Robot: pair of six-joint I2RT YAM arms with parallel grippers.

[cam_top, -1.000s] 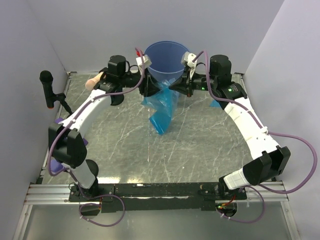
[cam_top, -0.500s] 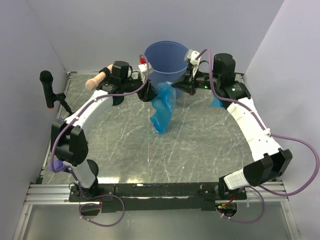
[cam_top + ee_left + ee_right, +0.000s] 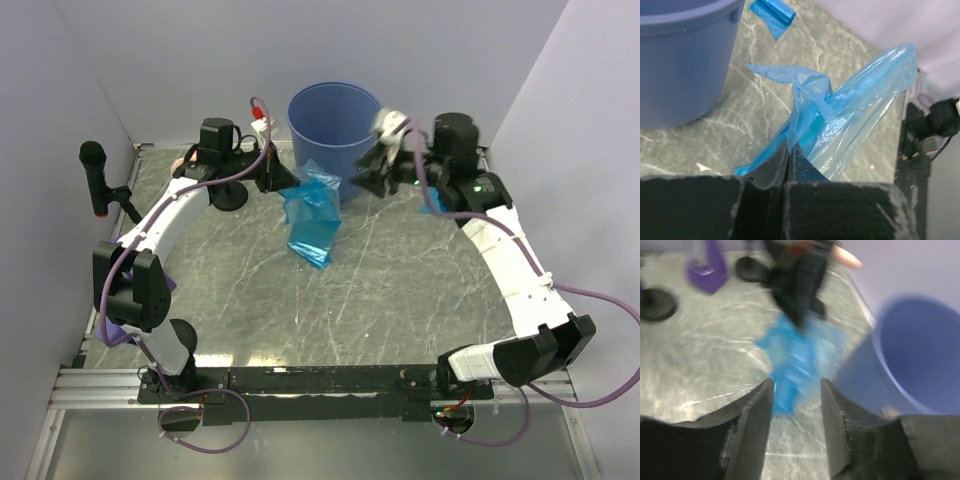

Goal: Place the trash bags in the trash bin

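Left jaws pinch glossy, crinkled trash bag (image 3: 860, 115) near rigid bin (image 3: 680, 65).

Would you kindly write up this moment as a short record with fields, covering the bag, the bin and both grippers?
trash bin: upright at the far edge of the table, no bag seen inside
trash bag: outside the bin, hanging in front of it
left gripper: shut on the trash bag's film
right gripper: open, nothing between its fingers, next to the bin
small blue packet: lying on the table past the bin
task status: bag not yet in the bin
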